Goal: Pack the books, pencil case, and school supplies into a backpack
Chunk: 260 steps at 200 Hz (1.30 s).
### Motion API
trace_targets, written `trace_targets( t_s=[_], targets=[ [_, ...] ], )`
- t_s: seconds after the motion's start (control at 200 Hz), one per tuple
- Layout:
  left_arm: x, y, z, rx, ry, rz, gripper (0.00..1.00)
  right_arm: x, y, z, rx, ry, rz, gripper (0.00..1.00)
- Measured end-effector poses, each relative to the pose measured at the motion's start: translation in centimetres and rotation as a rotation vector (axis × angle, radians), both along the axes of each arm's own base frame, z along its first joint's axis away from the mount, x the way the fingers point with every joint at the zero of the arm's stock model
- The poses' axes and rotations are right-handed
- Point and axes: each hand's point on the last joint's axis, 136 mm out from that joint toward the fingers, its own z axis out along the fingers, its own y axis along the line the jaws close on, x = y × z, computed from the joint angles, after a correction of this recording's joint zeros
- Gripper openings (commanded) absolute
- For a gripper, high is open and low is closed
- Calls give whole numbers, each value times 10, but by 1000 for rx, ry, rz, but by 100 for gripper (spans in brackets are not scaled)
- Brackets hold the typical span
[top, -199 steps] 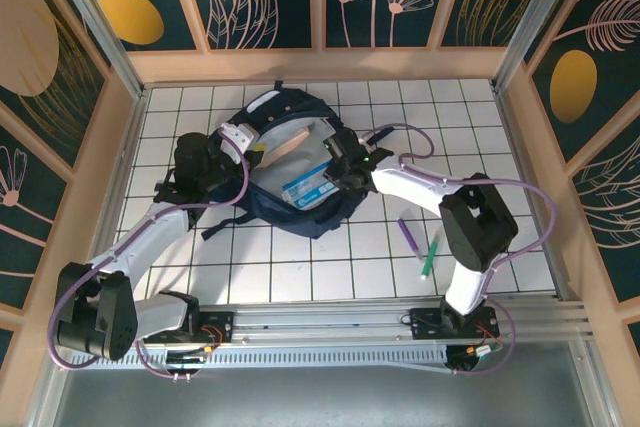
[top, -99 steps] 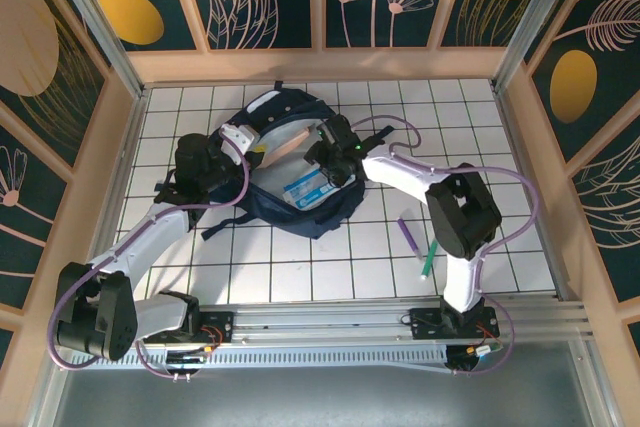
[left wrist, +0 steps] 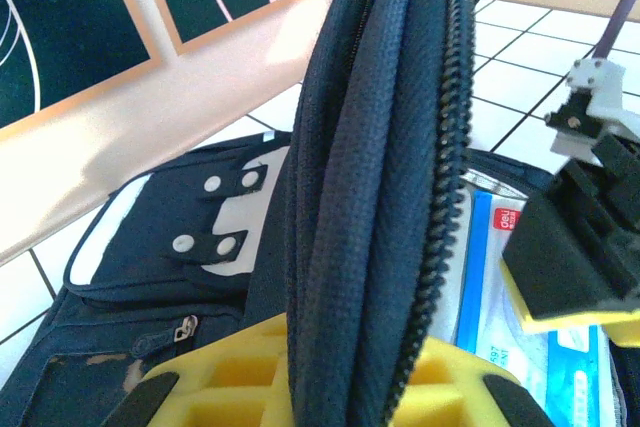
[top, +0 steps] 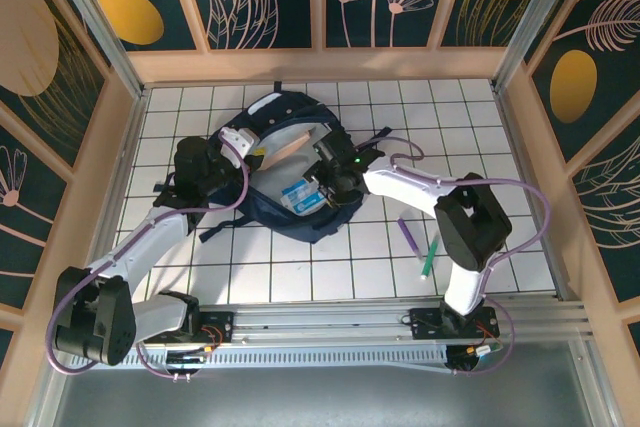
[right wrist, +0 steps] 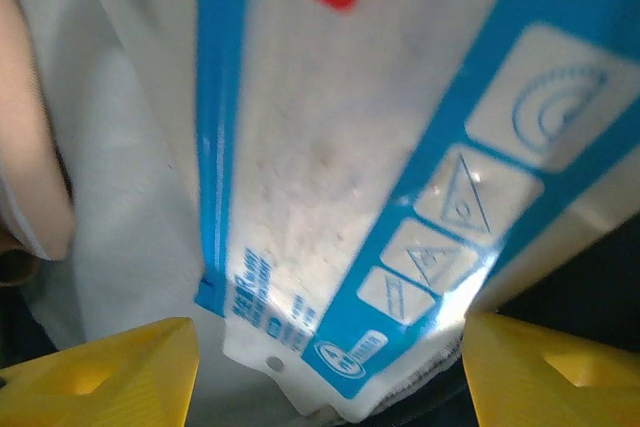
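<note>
Nearest the arm bases, on the white tiled surface (top: pixel 300 267) to the right of the backpack (top: pixel 290 219) and well apart from it, lie two pens set at an angle to each other: the green pen (top: pixel 429 258) closer to the bases and the purple pen (top: pixel 410 235) just beyond it, slightly nearer the backpack. The backpack itself, dark navy with white-grey patches, lies in the middle of the surface with its mouth open upward. The left claw (left wrist: pixel 335 392) is closed on the backpack's left rim. In the left wrist view the doubled zipper edge stands upright between the yellow fingers (left wrist: pixel 200 392), with a white-grey patch (left wrist: pixel 200 237) bearing round studs on the backpack's outside just past it. Inside the backpack's mouth lies a blue-and-white packet (right wrist: pixel 340 147) printed with outlines of a protractor and triangles and carrying a red mark. The right claw (right wrist: pixel 320 387) hangs over this packet within the mouth, its jaws spread wide, one yellow tip off each side of the packet's end, gripping nothing; whether the tips touch the packet cannot be told. Farther inside, toward the backpack's far rim, a peach-coloured strip (top: pixel 290 145) lies slantwise. Beyond the backpack stands the pale wooden wall (top: pixel 320 64) with dark teal flowered panels above it.
</note>
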Motion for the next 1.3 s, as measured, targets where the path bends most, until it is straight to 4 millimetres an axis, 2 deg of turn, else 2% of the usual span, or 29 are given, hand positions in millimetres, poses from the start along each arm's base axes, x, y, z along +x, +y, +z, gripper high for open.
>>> trace_targets(
  t_s=[0.19,0.26,0.325,0.405,0.47,0.576,0.701,0.811,1.056,1.191,1.246,1.301],
  targets=[
    [-1,-1,2,0,-5,-4,0,-12,-10,-12,-55,43,-42,73],
    [-2,-2,1,0,-5,-10,0,-13,-13,-14,-86,30,-57,70],
    [-2,-3,2,-1,-5,-11,0,-13,-12,-16,-98,6,-50,59],
    [-2,-3,2,-2,-5,-10,0,-12,-11,-22,-94,-24,-22,33],
    [-2,-3,2,-3,-3,-10,0,-7,-10,-26,-86,-56,3,18],
    [-2,-3,1,-3,-3,-10,0,6,-2,-20,-60,-144,40,10],
    [-2,-3,1,0,-4,-10,0,22,11,3,-6,-264,76,0],
    [-2,-3,1,0,-3,-11,0,34,19,21,77,-341,64,0],
    [-3,-2,3,-7,-3,-9,0,56,31,39,226,-393,1,1],
    [-4,-2,6,-12,-8,-7,0,72,52,27,283,-346,-24,11],
    [-4,-2,6,-12,-8,-6,0,72,58,13,295,-298,-27,15],
    [-4,-2,7,-12,-8,-6,0,68,59,-3,288,-251,-32,23]
  ],
)
